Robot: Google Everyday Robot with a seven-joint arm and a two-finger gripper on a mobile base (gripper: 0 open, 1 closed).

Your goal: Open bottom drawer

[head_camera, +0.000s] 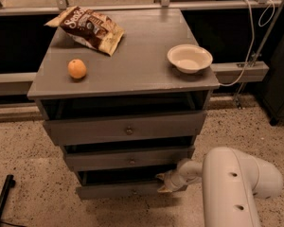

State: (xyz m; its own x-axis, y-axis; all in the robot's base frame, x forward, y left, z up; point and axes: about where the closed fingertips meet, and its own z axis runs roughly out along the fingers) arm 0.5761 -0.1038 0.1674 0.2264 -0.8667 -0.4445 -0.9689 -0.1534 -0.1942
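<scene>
Progress on the task looked small in the camera view, which was the only one. The claw (162, 183) was low down at the right end of the bottom drawer (116, 191), touching its front panel or just beside it. The panel stretched away from the claw toward the left side of the picture. The claw was partly open, and I could not tell if it had hold of anything. A dark gap lay just above the claw, between the bottom drawer and the middle drawer (128, 158). In my judgement the bottom drawer was out only a little, if at all, so reaching it seemed done and nearly the whole pull was left to do.

Several things were hard to make out. I could not find the knob of the bottom drawer on the dim panel, so I could not say whether the claw was near it. The exact contact of the claw with the panel was lost in shadow. The thick white arm (236, 183) behind the claw covered the floor and the lower right corner of the cabinet. The inside of every drawer was dark. High above the claw, the worktop (132, 74) carried an orange (77, 68), a snack bag (90, 28) and a bowl (190, 57), all well apart from the claw.
</scene>
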